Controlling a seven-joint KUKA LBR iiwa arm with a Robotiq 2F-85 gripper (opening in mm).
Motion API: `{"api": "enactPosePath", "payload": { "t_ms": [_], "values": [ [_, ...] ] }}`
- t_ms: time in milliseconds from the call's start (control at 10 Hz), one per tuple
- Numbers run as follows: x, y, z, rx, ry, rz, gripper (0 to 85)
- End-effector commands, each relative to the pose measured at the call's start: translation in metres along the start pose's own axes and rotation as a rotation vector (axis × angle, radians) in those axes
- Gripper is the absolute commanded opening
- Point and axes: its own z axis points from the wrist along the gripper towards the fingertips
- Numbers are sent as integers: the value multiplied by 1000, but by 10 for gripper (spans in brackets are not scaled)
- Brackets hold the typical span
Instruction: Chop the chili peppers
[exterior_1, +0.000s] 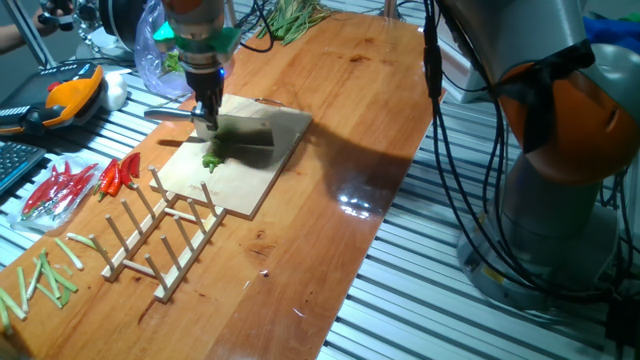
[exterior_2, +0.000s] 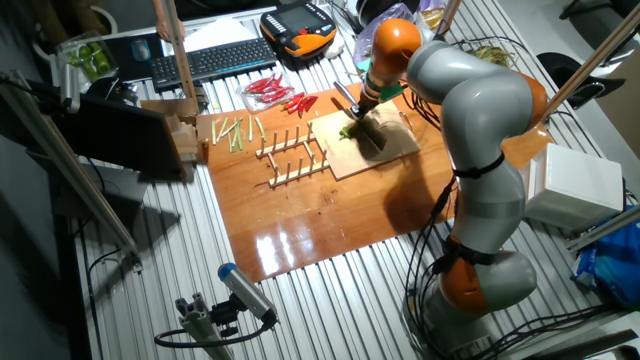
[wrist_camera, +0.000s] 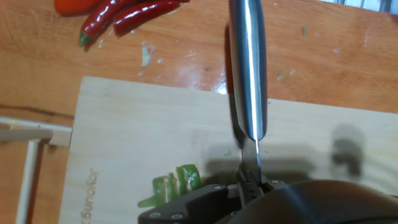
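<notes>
The chopping is in hand: the small glossy green chili pepper (wrist_camera: 177, 185) lies near the middle of the pale wooden cutting board (wrist_camera: 130, 130), and in the hand view it already looks partly cut into short slices, with a stub left on the near side. The two-finger gripper (wrist_camera: 252, 186) hangs directly over it, carrying a knife whose long steel handle reaches out toward the board's far edge. The jaws are closed tight on the knife's base, though the dark gripper body hides most of the contact, so how the fingers sit is my best reading. The next move likely calls for shifting the blade sideways over the uncut stub and pressing straight down. Slim red chilies (wrist_camera: 124, 15) lie off the board, beyond its far corner.
</notes>
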Motion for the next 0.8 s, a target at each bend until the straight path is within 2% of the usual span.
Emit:
{"api": "enactPosePath", "payload": {
  "t_ms": [0,100,300,400,700],
  "values": [
    [-5,-2,-11,-12,13,5,0],
    [-9,-1,-24,-10,36,3,0],
    [-14,-4,-33,-2,52,-3,0],
    [-15,-5,-32,1,51,-5,0],
    [-14,-5,-20,30,27,-20,0]
  ]
}}
